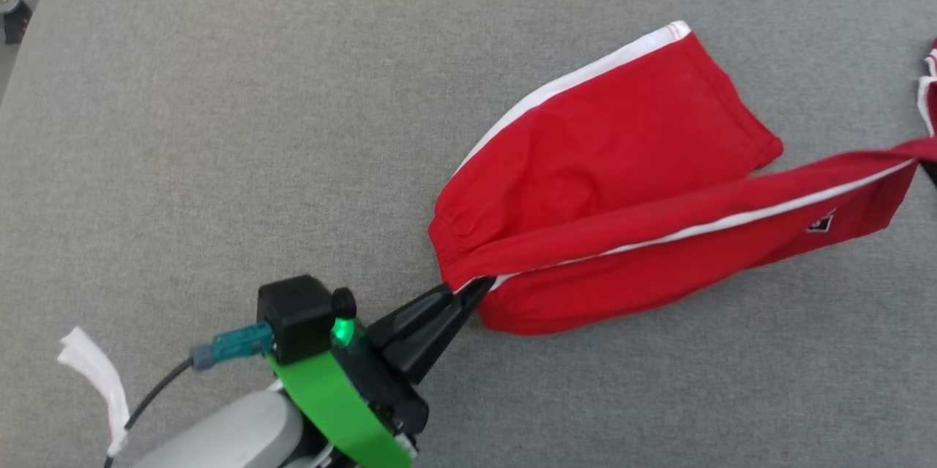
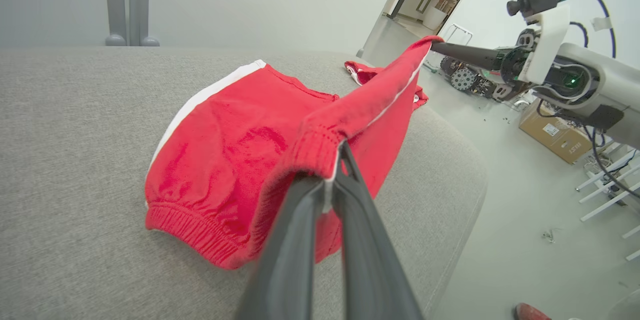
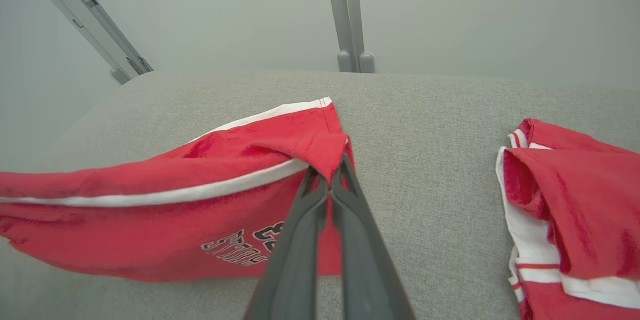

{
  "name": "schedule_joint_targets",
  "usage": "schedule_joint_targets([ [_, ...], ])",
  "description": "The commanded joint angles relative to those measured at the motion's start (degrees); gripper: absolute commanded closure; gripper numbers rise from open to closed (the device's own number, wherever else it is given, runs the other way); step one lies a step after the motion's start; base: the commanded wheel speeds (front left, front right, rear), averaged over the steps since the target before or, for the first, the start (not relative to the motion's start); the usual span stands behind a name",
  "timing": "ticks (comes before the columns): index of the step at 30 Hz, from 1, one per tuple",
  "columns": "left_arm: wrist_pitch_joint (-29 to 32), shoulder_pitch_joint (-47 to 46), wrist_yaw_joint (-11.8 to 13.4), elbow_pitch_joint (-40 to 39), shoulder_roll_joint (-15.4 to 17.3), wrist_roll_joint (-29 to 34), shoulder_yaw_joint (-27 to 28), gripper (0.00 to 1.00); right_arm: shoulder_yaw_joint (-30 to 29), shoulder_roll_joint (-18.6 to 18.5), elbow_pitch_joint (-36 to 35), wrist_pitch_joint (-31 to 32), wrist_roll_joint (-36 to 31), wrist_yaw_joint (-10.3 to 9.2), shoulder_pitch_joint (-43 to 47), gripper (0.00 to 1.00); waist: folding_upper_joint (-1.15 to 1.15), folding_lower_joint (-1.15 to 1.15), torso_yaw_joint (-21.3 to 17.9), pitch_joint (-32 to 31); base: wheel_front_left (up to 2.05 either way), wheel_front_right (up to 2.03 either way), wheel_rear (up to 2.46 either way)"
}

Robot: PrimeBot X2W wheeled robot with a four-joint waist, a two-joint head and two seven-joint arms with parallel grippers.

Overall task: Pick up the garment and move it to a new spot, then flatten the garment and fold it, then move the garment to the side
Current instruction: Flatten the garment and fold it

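Note:
The garment (image 1: pixel 622 182) is a pair of red shorts with white side stripes, lying on the grey cushioned surface (image 1: pixel 219 124). My left gripper (image 1: pixel 472 291) is shut on its elastic waistband, seen close in the left wrist view at the garment (image 2: pixel 320 144). One leg is stretched taut to the right and lifted. My right gripper (image 3: pixel 330 180) is shut on that leg's hem (image 3: pixel 320 147), above a black printed logo (image 3: pixel 250 247). The left wrist view shows the right gripper (image 2: pixel 435 45) holding the far end of the garment in the air.
A second red and white piece of clothing (image 3: pixel 565 195) lies folded on the surface to the right, also at the head view's right edge (image 1: pixel 928 80). Beyond the surface's right edge are a floor, a cardboard box (image 2: pixel 555 132) and a person's red shoe (image 2: pixel 530 312).

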Motion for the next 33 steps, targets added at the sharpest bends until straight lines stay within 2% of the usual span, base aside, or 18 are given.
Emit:
schedule_joint_targets([
  [1,0.2,-3.5,-0.2,-0.2,-0.8,-3.0,-0.6,1.0,0.0,-0.8,1.0,2.1,1.2,-0.07,-3.4,1.0,0.0,0.0,3.6,4.4,0.0,0.0,0.0],
  [7,0.8,-13.5,-0.2,2.0,-1.2,-13.3,-5.2,1.0,3.7,-4.4,5.4,14.3,3.2,-0.04,-15.8,1.0,0.0,0.0,6.2,8.0,0.0,0.0,0.0],
  [15,0.0,-21.4,-0.2,7.9,-1.5,-19.0,-11.5,1.0,10.0,-4.0,12.5,26.6,2.0,-0.04,-31.2,1.0,0.0,0.0,8.7,10.2,0.0,0.0,0.0],
  [22,-1.2,-25.4,-0.2,10.8,-2.5,-22.2,-14.2,1.0,13.4,-2.5,18.4,30.8,-0.4,-0.04,-40.3,1.0,0.0,0.0,11.1,11.9,0.0,0.0,0.0],
  [32,-2.4,-27.5,-0.2,15.4,-4.6,-21.1,-16.0,1.0,17.1,-0.7,22.6,31.2,-2.6,-0.04,-46.1,1.0,0.0,0.0,12.2,13.3,0.0,0.0,0.0],
  [33,-2.6,-27.5,-0.2,15.7,-4.8,-21.3,-16.0,0.79,17.3,-0.5,22.9,30.9,-2.6,-0.04,-46.3,0.71,0.0,0.0,12.1,13.3,0.0,0.0,0.0],
])
